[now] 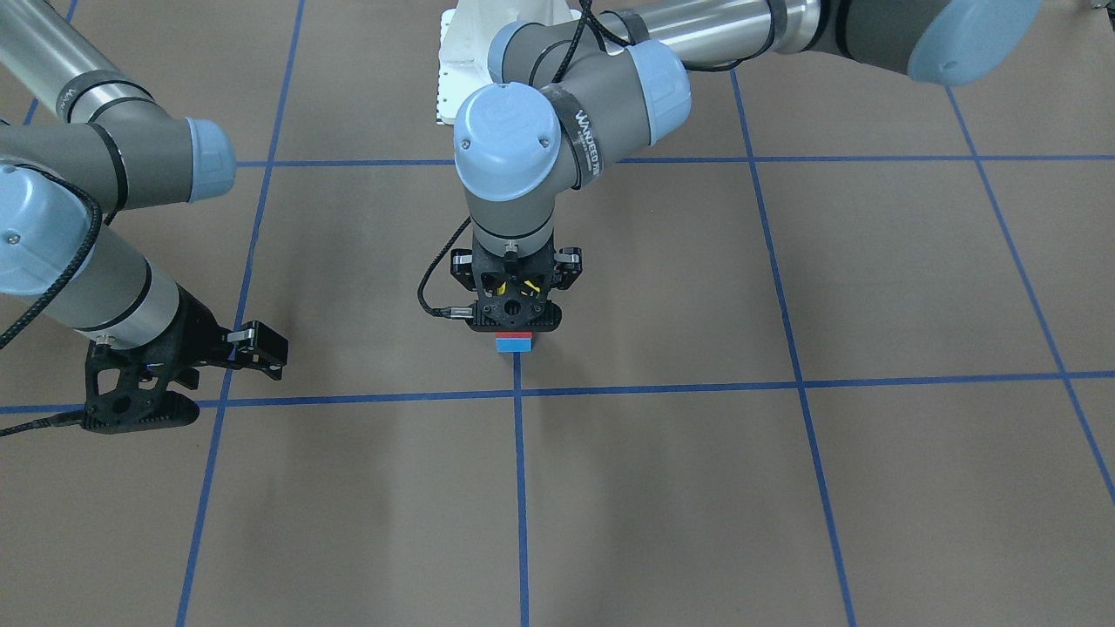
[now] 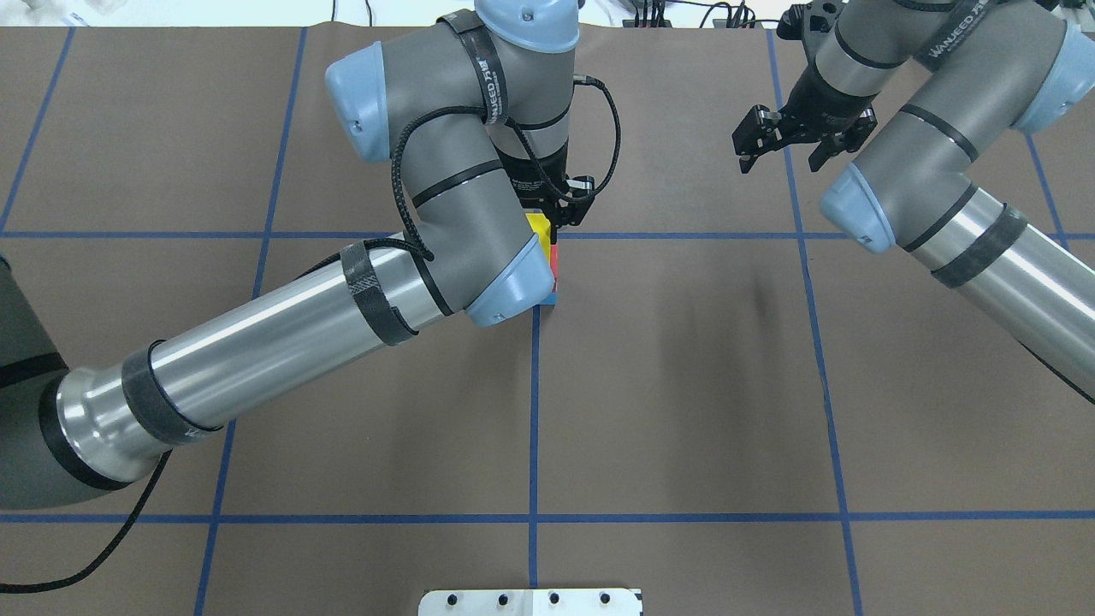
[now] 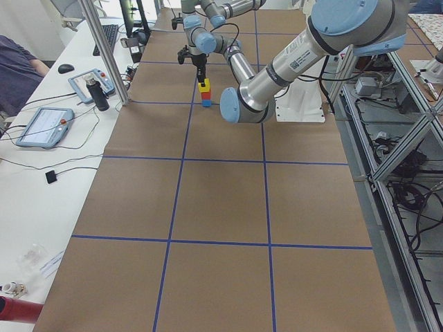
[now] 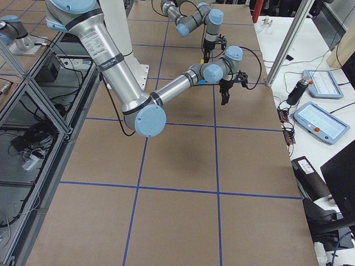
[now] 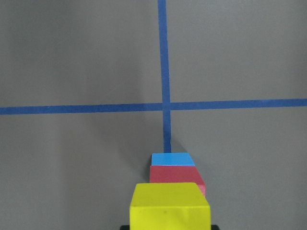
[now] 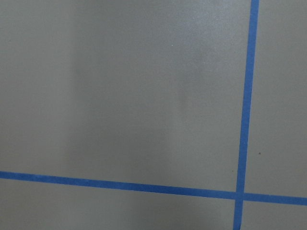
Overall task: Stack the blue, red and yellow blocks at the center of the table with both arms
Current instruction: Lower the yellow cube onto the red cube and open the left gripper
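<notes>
Yellow matte cube (image 5: pixel 170 206), pinched in the left claw (image 1: pixel 514 320), tops red matte cube (image 1: pixel 514 334) and light-blue cube (image 1: pixel 514 345), at 12 o'clock of the brown table (image 1: pixel 697 488) centre crossing (image 1: pixel 519 389); release gently, lift straight. Right claw (image 2: pixel 787 154) gapes empty.

On the bench (image 1: pixel 871 279), just on the robot's side of the centre tape crossing (image 1: pixel 518 391), astride the tape line leading back from it: one stack of three. Lowest, on the bench surface, the bottom block (image 1: pixel 514 345); on it the middle block (image 1: pixel 514 333); uppermost the top block (image 5: pixel 170 206), between the fingers of the left hand (image 2: pixel 542 229), directly above the stack. Well off to the robot's right of the crossing, apart from the stack, raised over the bench: the right hand (image 2: pixel 783 158), fingers spread. Farther back from the crossing, at the robot's edge: the pedestal base (image 2: pixel 530 601).
</notes>
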`<action>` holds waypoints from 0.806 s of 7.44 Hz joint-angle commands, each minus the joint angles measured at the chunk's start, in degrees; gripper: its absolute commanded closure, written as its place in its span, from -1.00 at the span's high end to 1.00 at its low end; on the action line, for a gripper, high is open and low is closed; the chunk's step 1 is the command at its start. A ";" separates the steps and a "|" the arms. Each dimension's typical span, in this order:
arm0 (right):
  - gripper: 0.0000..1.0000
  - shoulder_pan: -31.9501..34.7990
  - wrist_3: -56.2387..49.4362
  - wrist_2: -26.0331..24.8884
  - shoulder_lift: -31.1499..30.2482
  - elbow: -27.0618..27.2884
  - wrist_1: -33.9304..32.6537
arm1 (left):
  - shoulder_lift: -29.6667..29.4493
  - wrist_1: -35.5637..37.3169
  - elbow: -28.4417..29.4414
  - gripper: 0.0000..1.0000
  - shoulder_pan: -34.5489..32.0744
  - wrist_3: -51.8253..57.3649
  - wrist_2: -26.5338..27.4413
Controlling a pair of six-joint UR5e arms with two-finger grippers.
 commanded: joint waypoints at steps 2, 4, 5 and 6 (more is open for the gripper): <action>0.98 0.00 0.00 0.00 -0.09 0.00 -0.07 | -0.16 -0.05 0.02 -1.00 0.13 -1.49 -0.01; 0.98 0.00 0.00 0.00 -0.09 0.00 -0.07 | -0.25 -0.05 0.10 -1.00 0.13 -1.49 -0.01; 0.98 0.00 0.00 0.00 -0.09 0.00 -0.07 | -0.34 -0.05 0.19 -1.00 0.13 -1.49 -0.01; 0.98 0.00 0.00 0.00 -0.09 0.00 0.02 | -0.69 -0.14 0.36 -1.00 0.13 -1.49 -0.01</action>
